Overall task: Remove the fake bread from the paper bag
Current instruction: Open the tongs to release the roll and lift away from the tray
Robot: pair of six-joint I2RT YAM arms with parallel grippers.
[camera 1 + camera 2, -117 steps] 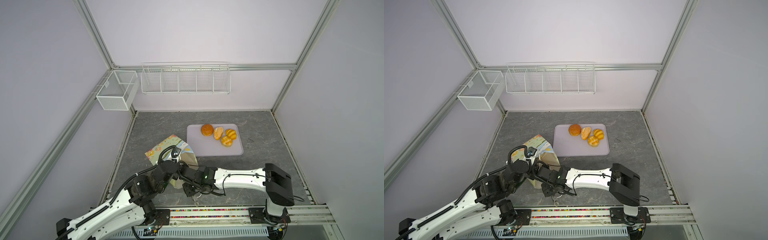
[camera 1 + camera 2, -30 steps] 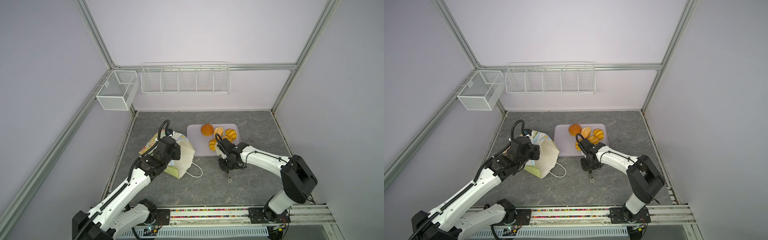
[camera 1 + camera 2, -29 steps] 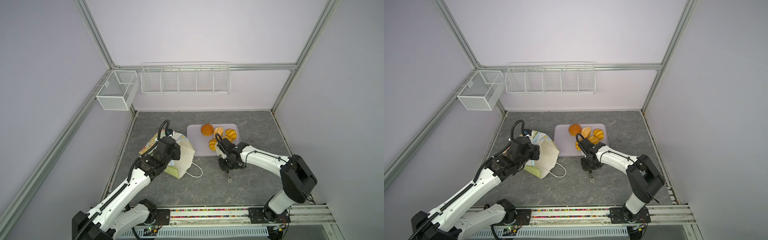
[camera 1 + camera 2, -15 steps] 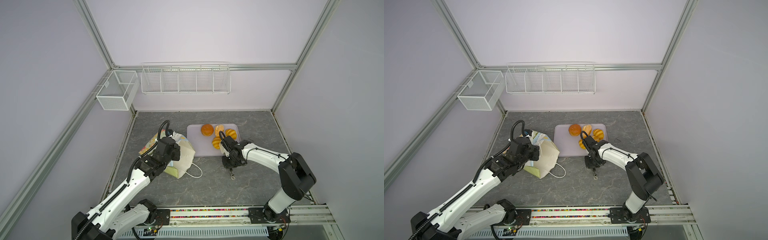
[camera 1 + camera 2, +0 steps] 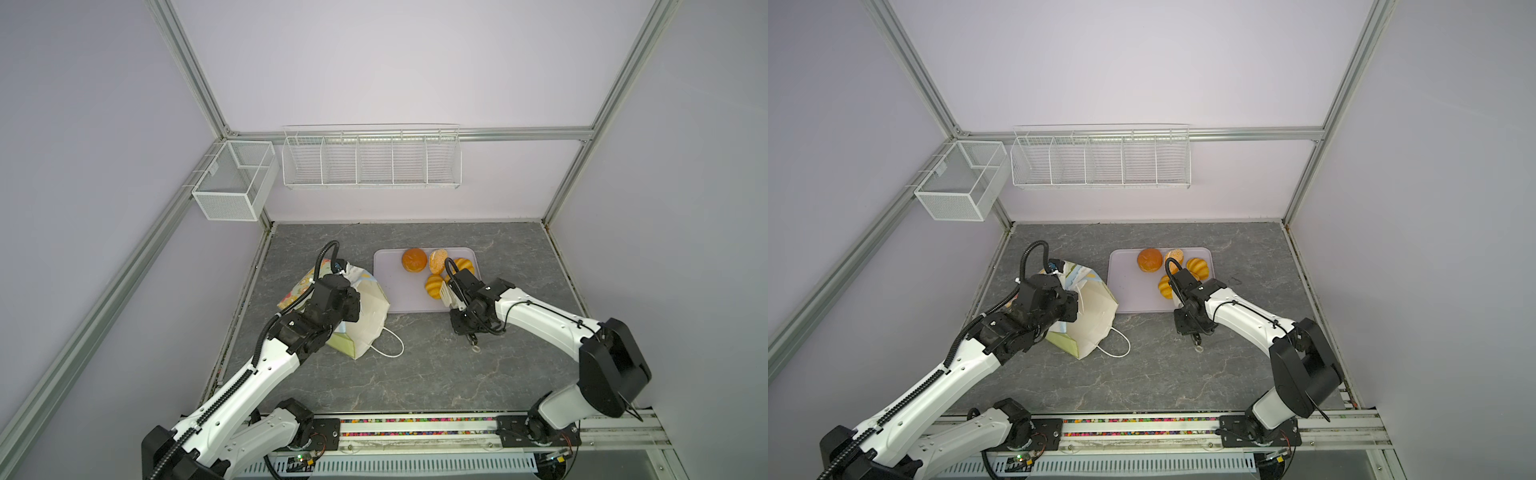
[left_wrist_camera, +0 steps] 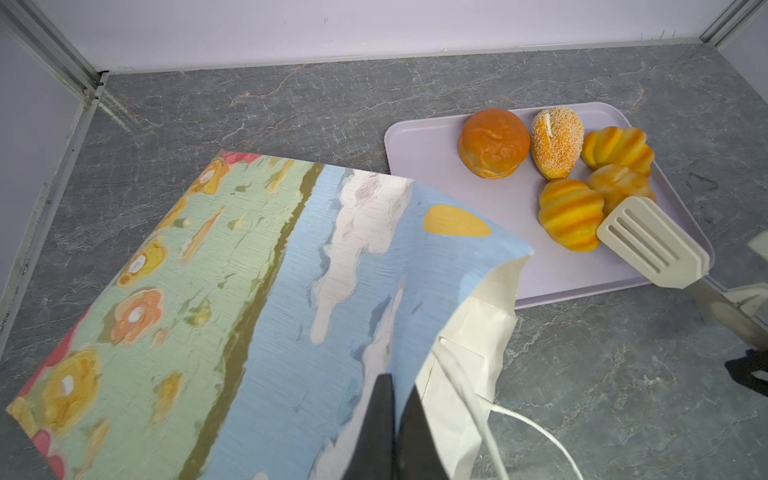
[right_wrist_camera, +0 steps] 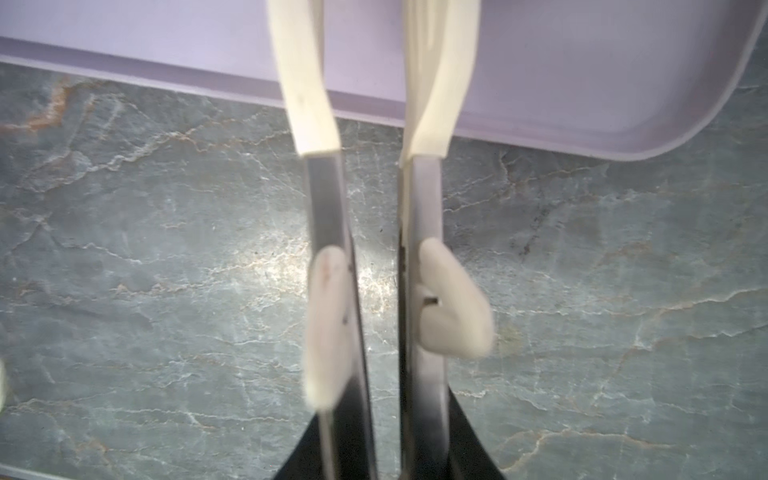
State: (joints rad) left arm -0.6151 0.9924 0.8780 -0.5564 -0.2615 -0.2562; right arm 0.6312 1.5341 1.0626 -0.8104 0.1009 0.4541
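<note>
So in both top views the paper bag is tipped over at roughly 9 o'clock on the grey worktop. Its mouth points about 4 o'clock, the white lining shows, and one cord handle is looped flat on the stone. The left gripper is pressed together on the bag's upper edge. At 3 o'clock from the bag, just beside it, sits a lilac tray carrying the fake bread. That's a round brown bun, a seeded roll at the bun's 3 o'clock, and striped rolls next to that. The right gripper hovers over the tray's 5 o'clock corner, clamped on cream tongs. Left wrist view: the gripper pinches the sky-and-meadow printed face right at the mouth. I count five breads on the tray, namely the bun, the seeded roll and three striped rolls. The slotted tong blade is right up against the nearest one, but I can't tell if it actually touches. Right wrist view is kinda blurry. The gripper holds the tongs, their two arms a narrow gap apart and reaching over the tray's rim. Can't see what's inside the bag from any angle.
</note>
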